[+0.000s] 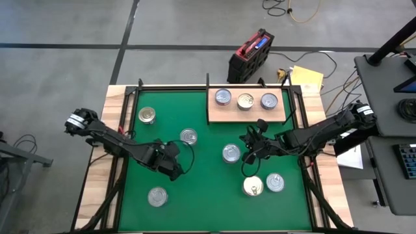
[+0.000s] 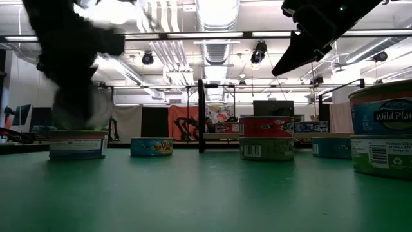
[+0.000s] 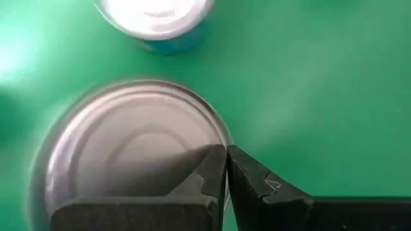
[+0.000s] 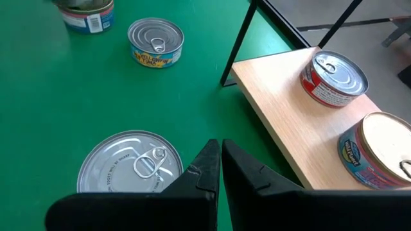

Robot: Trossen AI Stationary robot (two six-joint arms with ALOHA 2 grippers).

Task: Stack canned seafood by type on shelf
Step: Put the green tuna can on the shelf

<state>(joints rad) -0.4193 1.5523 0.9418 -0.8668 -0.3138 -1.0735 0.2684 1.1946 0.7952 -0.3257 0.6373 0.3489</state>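
Observation:
Three cans [image 1: 245, 101] stand on the pale wooden shelf [image 1: 214, 117] at the far right of the green mat [image 1: 208, 208]. More cans stand loose on the mat, among them a gold-lidded one [image 1: 253, 186]. My left gripper [image 3: 226, 154] is shut, pointing steeply down just over a silvery-lidded can [image 3: 128, 147], which the low view shows at the left [image 2: 77, 145]. In the high view this gripper [image 1: 177, 172] sits left of centre. My right gripper [image 4: 220, 151] is shut and held high [image 2: 278, 71] above another can [image 4: 128, 167], near the shelf's front edge. My left gripper's shut fingertips [image 3: 212, 160] come from above at the can's lid close to its rim [image 3: 215, 128]. The can stands upright on the mat. Whether the fingertips touch the lid I cannot tell.
A yellow-labelled can [image 4: 156, 42] and a further one [image 4: 87, 16] stand toward the far left of the mat. Thin black frame posts [image 1: 207, 81] rise at the mat's far edge by the shelf. A red-and-black case [image 1: 250, 55] lies on the floor beyond the table.

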